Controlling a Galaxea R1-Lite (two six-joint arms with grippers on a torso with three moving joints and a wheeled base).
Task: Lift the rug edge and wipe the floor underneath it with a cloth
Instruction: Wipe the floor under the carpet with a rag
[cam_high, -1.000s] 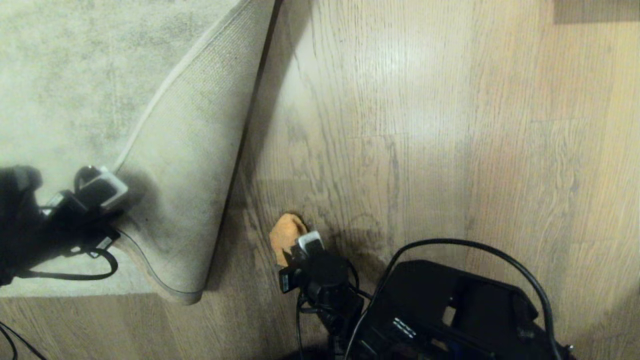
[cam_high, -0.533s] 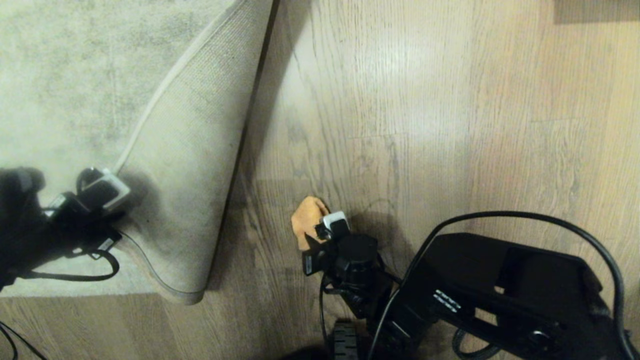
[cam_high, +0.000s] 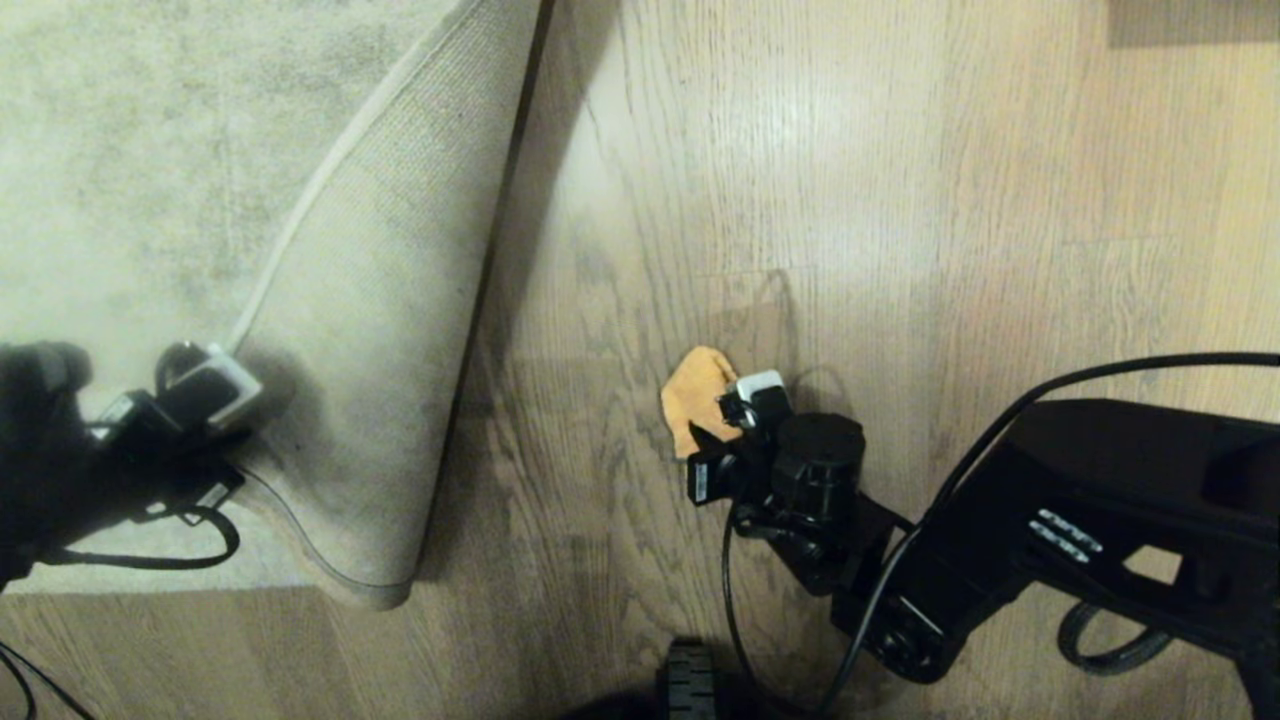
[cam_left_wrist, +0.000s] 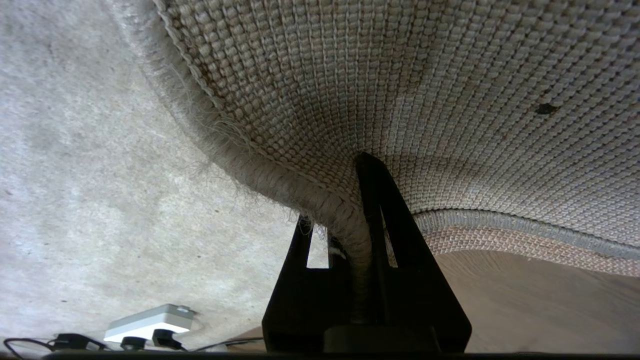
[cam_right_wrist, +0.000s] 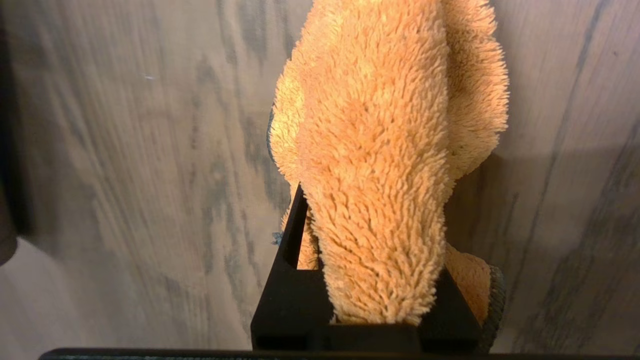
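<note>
The rug's corner is folded back, so its paler woven backing (cam_high: 380, 300) faces up beside the grey pile (cam_high: 150, 150). At the left, my left gripper (cam_high: 235, 435) is shut on the rug edge (cam_left_wrist: 345, 225), and the bound border runs between its black fingers (cam_left_wrist: 380, 200). My right gripper (cam_high: 722, 415) is shut on the orange cloth (cam_high: 695, 395), which rests against the bare floor (cam_high: 900, 250) to the right of the fold. In the right wrist view the fluffy cloth (cam_right_wrist: 380, 125) bulges out of the right gripper (cam_right_wrist: 370, 210) and hides one finger; dark trim (cam_right_wrist: 495, 305) shows at its edge.
My right arm (cam_high: 1100, 500) and its cable (cam_high: 960, 470) cross the lower right. A black wheel of the base (cam_high: 688, 685) sits at the bottom centre. A dark strip (cam_high: 1190, 22) lies at the top right. A small white box (cam_left_wrist: 150, 322) with cables lies on the rug.
My right gripper has carried the cloth across the floor to the right and farther away from the fold. The left gripper has kept the rug edge raised without moving.
</note>
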